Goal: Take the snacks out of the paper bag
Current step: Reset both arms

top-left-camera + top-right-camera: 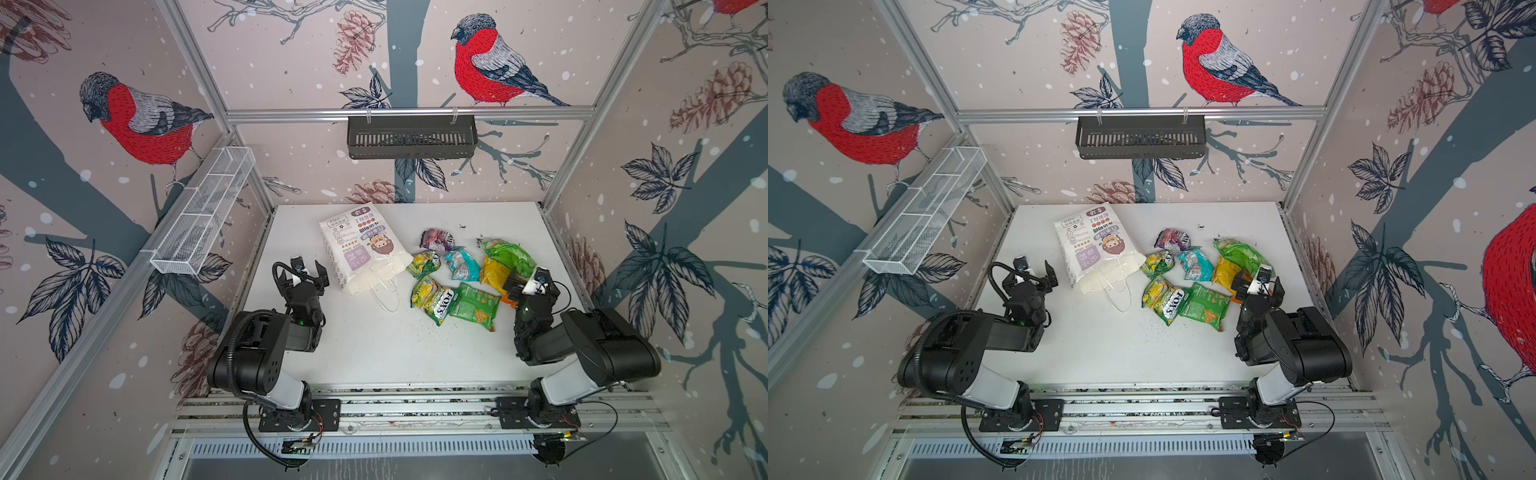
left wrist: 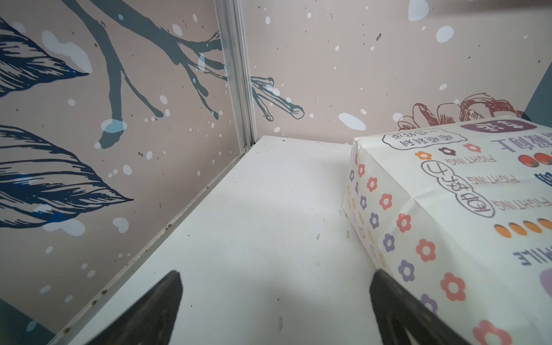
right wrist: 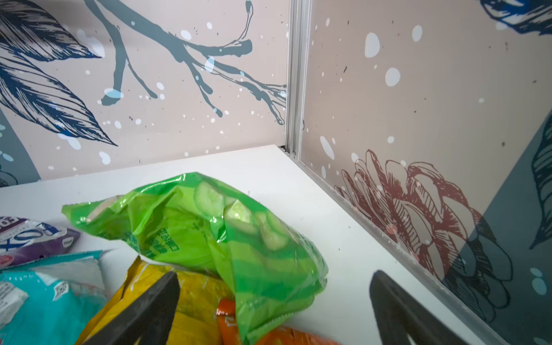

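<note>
The white paper carrier bag with cartoon print and cord handles [image 1: 359, 249] lies on its side on the white tabletop [image 1: 374, 353], its mouth toward the crinkly plastic snack packets [image 1: 463, 266] scattered just beside it (whether any remain inside is hidden). The left gripper [image 1: 305, 270] beside the bag and the right gripper [image 1: 532, 286] over the packets both have their fingers spread and hold nothing. To do this well, I'd pinch the bag's closed end and tip it gently, clear of the cords.

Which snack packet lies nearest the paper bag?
The small crumpled yellow-green packet, at the mouth of the paper bag, behind the larger FOXS packet.
</note>
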You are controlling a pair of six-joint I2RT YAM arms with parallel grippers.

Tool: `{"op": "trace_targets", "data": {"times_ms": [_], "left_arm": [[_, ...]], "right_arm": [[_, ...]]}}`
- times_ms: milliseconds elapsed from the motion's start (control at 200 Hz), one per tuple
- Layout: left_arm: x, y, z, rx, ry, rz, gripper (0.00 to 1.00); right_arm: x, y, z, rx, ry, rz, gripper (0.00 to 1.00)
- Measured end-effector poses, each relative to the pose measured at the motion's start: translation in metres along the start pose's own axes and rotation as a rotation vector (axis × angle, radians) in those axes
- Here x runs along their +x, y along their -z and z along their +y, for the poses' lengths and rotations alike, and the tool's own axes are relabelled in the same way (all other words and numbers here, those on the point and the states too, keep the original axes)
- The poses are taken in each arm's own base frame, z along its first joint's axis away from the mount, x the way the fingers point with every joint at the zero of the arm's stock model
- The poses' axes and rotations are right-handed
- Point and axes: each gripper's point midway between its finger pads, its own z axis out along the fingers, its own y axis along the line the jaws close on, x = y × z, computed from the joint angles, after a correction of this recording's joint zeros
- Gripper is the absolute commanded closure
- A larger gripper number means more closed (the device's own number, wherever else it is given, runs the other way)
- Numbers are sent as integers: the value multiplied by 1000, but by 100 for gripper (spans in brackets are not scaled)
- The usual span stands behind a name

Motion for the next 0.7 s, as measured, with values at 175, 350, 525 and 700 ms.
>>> {"op": "trace_targets", "data": {"times_ms": [175,350,525,700], "left_arm": [[12,4,0,35,2,20,1],[16,5,-5,70,2,27,1],[16,5,-5,71,4,22,2],[14,5,-5,72,6,14,1]], "right_arm": [[-3,-4,1,3,-3,-5,0],[-1,-6,0,6,1,6,0],[0,-6,0,6,2,12,0],[3,-6,1,4,6,20,0]]}}
